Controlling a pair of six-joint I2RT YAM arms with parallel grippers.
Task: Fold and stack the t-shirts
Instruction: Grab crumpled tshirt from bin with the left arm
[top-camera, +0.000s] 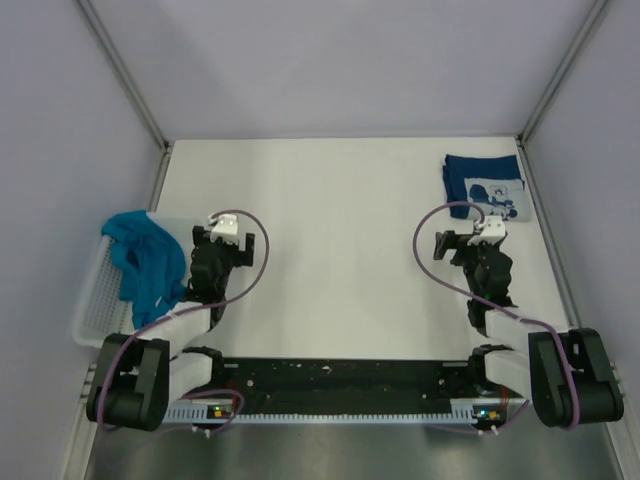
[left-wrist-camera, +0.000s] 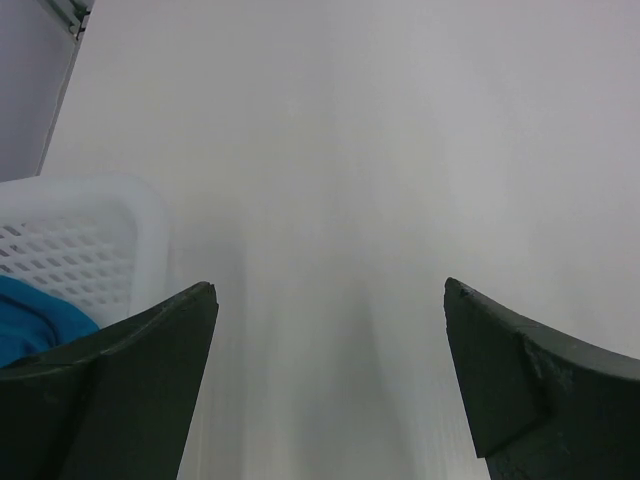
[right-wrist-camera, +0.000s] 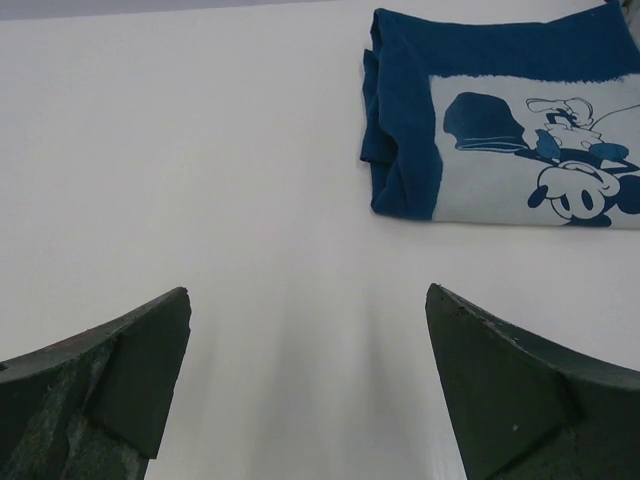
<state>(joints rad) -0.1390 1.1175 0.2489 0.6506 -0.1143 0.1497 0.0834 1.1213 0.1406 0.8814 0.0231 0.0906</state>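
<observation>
navy shirt (top-camera: 484, 187) sat folded in the far right corner of the table (top-camera: 330, 260), lying flat with its pale cartoon print facing up, and nothing touched it. teal shirt (top-camera: 147, 262) was not folded at all: a crumpled heap in the white basket (top-camera: 88, 300) at the left edge, spilling over the basket's far rim. those two were well apart. right gripper (right-wrist-camera: 308, 292) was over bare tabletop on the near side of the navy shirt, fingers spread wide, holding nothing. left gripper (left-wrist-camera: 328, 290) hung just beside the basket's right wall, jaws likewise wide apart and empty, a sliver of teal showing past its left finger (left-wrist-camera: 110, 400).
</observation>
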